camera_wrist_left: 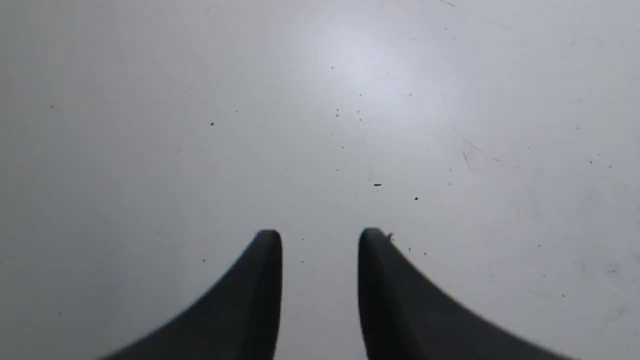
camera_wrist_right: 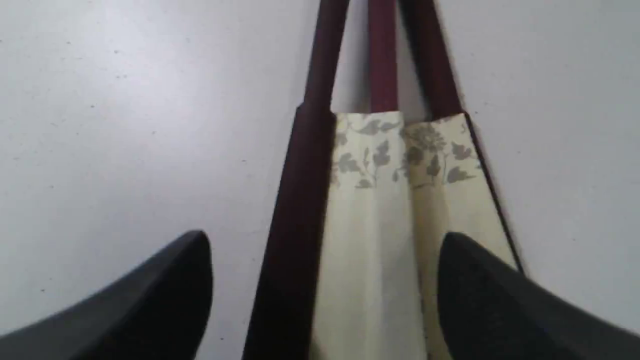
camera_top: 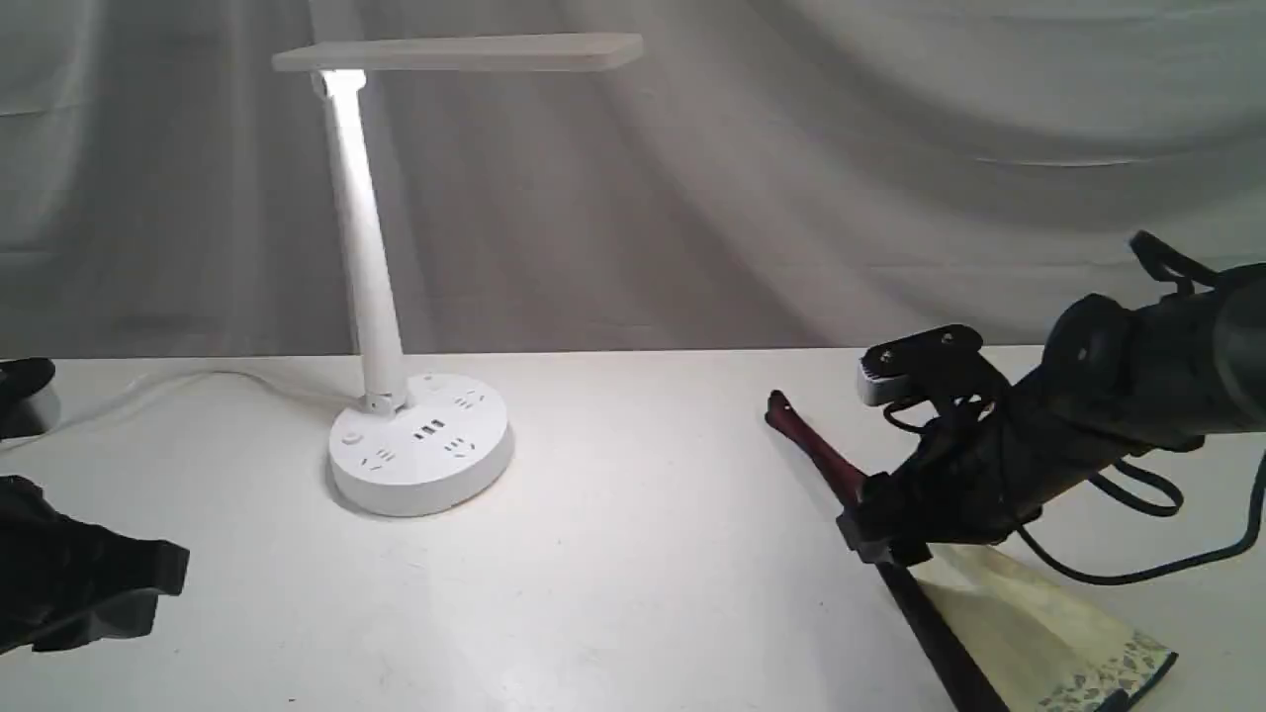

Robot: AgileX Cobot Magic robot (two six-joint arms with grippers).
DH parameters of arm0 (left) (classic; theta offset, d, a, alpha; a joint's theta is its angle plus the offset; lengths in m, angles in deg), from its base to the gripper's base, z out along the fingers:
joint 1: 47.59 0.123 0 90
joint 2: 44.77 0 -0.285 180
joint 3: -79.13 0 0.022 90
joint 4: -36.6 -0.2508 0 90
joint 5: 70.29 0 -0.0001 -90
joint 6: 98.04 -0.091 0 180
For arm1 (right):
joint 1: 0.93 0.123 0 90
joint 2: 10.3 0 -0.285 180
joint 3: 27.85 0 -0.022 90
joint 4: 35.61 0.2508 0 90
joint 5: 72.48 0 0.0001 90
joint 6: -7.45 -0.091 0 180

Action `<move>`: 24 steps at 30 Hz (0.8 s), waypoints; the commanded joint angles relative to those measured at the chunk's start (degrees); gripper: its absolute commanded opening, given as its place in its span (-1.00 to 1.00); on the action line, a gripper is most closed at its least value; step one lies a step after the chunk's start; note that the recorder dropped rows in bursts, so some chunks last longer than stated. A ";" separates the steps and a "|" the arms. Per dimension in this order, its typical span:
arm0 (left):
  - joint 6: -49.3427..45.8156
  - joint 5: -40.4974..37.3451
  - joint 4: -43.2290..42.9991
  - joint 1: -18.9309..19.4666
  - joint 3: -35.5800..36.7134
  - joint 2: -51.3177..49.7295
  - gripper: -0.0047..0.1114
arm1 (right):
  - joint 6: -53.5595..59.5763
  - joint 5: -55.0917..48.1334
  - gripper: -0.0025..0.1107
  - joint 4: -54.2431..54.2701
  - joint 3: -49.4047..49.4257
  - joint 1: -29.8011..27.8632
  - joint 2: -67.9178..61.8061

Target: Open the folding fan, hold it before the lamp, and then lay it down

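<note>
Hovering low over the fan (camera_top: pixel 1029 618), my right hand (camera_wrist_right: pixel 325 237) has its jaws spread wide, one finger on either side of the fan, and it grips nothing. Whether a fingertip already touches the paper I cannot tell.

The fan lies flat on the counter (camera_top: pixel 643 554), on the right side and well apart from the lamp (camera_top: pixel 361 247). It is barely open: between the dark guard and the next ribs only a few cream pleats show, with a leafy grey border at their edge. Most of the leaf looks folded.

My left hand (camera_wrist_left: pixel 320 235) sits low at the far left edge, over bare counter. Its fingers stand a narrow gap apart with nothing between them, and it is nowhere near the fan.

The lamp stands left of the middle, its head lit and its stem bright.

As I judge it, the task is hardly begun. The opening is at most started, and I do not yet hold the fan. Left to do: close on a guard, spread the leaf fully, likely with my left hand helping, lift it in front of the lamp, then lay it back down.
</note>
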 commanded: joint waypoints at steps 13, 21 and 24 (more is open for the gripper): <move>0.64 0.59 0.79 -0.09 -0.41 -0.08 -0.46 | -20.82 5.14 0.13 -0.42 0.25 -0.06 0.14; 0.64 0.59 0.79 -0.09 -0.41 -0.08 -0.46 | -19.72 5.69 -0.04 -1.23 0.25 -0.06 0.14; 0.64 0.59 0.79 -0.09 -0.41 -0.08 -0.46 | -19.35 7.14 -0.03 -5.83 0.25 -0.06 0.00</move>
